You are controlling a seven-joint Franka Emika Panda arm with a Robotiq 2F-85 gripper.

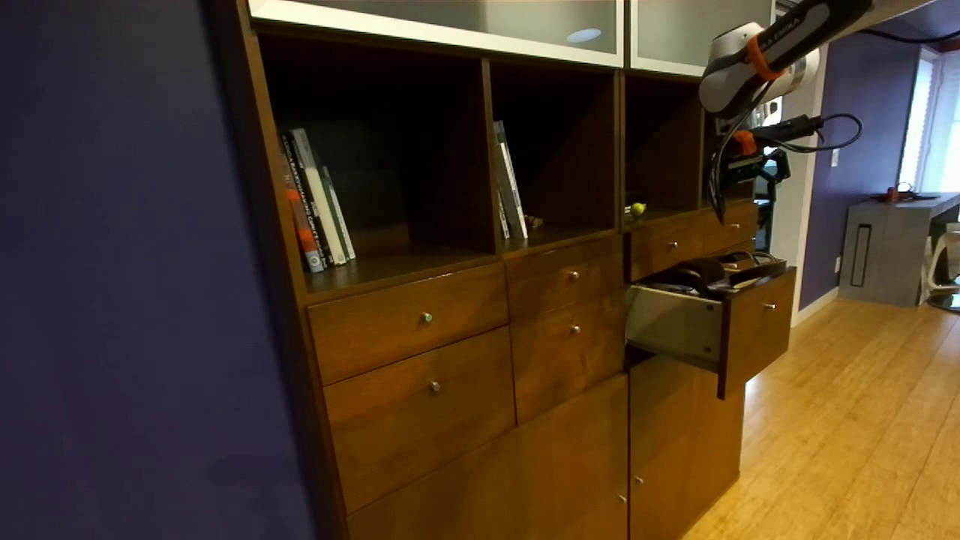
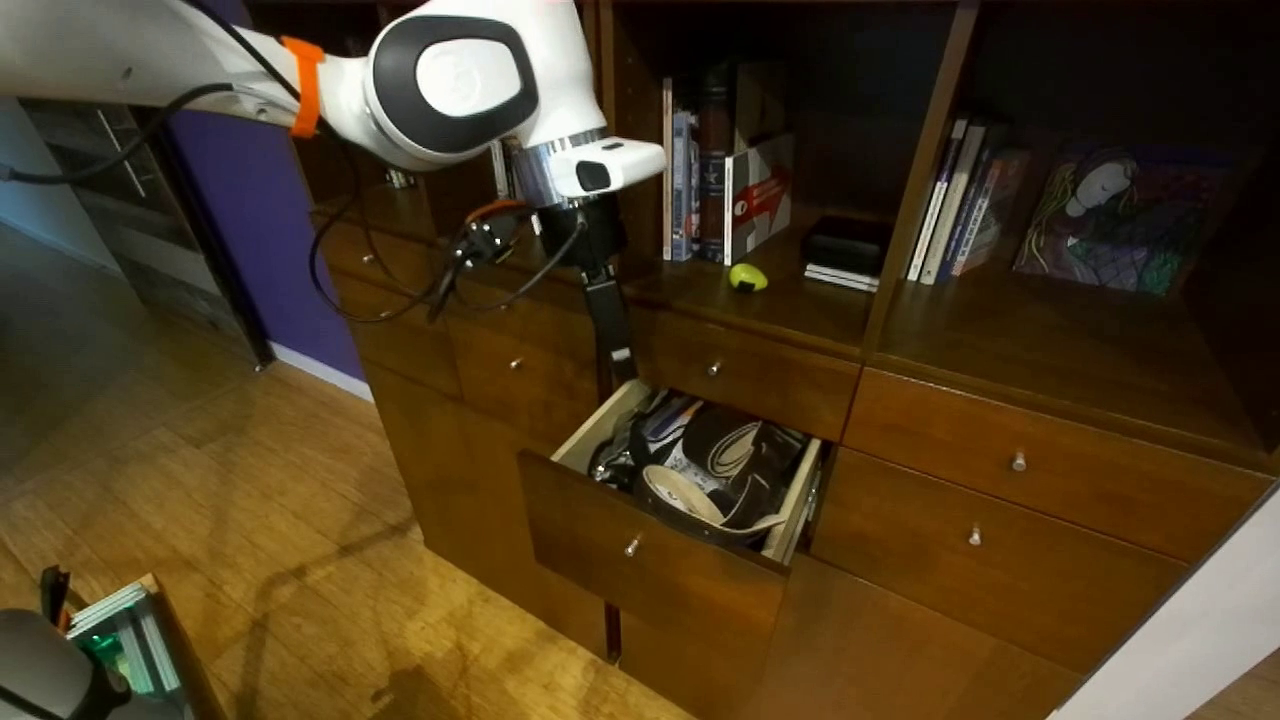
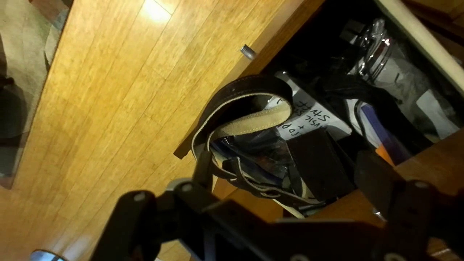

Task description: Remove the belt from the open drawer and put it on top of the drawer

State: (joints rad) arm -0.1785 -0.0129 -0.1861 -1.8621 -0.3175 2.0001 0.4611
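Observation:
The reddish-brown drawer (image 2: 700,585) with one small round knob is pulled open. It shows in an exterior view (image 1: 754,326) and in the wrist view (image 3: 284,34). A belt (image 2: 680,492), dark brown outside and tan inside, lies loosely looped in it. In the wrist view the belt (image 3: 253,123) curls by the drawer front, with a buckle lower down. My gripper (image 3: 286,166) is open and above the drawer contents. Its left finger overlaps the belt's loop in the picture; contact cannot be told. In an exterior view the gripper (image 2: 622,360) points down over the drawer's back corner.
Plastic bags, a paper with handwriting (image 3: 308,116) and dark straps share the drawer. A closed drawer (image 2: 770,380) and a shelf with books (image 2: 712,165), a yellow-green object (image 2: 747,278) and a black box (image 2: 845,245) are above it.

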